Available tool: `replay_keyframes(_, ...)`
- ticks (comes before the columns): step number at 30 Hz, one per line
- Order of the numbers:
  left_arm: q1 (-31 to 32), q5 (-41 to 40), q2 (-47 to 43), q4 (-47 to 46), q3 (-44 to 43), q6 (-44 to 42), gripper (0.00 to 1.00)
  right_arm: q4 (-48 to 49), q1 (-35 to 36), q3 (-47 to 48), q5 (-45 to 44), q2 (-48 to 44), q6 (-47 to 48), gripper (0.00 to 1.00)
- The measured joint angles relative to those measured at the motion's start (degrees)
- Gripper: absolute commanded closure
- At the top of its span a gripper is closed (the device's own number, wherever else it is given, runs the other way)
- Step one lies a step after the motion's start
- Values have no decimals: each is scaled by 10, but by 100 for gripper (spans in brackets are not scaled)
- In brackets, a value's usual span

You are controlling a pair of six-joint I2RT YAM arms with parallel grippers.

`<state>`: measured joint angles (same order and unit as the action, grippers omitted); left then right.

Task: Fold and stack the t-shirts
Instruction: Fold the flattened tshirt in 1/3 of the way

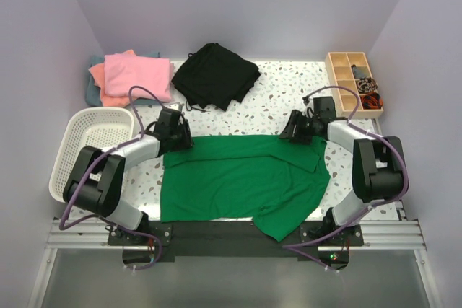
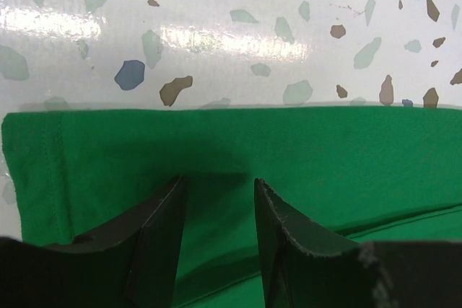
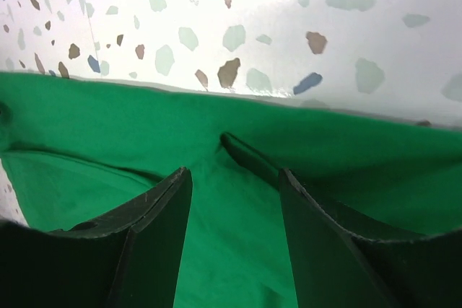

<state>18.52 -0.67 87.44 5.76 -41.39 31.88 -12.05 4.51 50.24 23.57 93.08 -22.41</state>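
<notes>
The green t-shirt (image 1: pixel 242 182) lies spread on the table, partly folded, a sleeve hanging off the near edge. My left gripper (image 1: pixel 178 137) is open over its far left corner; in the left wrist view the fingers (image 2: pixel 162 239) straddle bare green cloth (image 2: pixel 289 142) near the hem. My right gripper (image 1: pixel 294 129) is open over the far right edge; its fingers (image 3: pixel 159 236) straddle a small fold in the cloth (image 3: pixel 245 156). Pink (image 1: pixel 137 75), salmon-orange (image 1: pixel 101 81) and grey-teal (image 1: pixel 91 91) shirts lie stacked at the far left.
A black garment (image 1: pixel 215 76) lies at the far middle. A white mesh basket (image 1: pixel 94 131) stands at the left edge. A wooden compartment box (image 1: pixel 352 83) with small items stands at the far right.
</notes>
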Motion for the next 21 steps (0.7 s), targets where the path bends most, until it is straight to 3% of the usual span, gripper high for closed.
replay_keyframes(3, 0, 5, 1, -2, 0, 0, 53, 2, 14, 14, 0, 24, 5, 49)
replay_keyframes(11, 0, 9, 6, -5, 0, 0, 53, -2, 25, 19, -1, 39, 21, 99)
replay_keyframes(21, 0, 14, 10, -7, -2, -1, 54, -25, 36, 12, -1, -6, 30, 100)
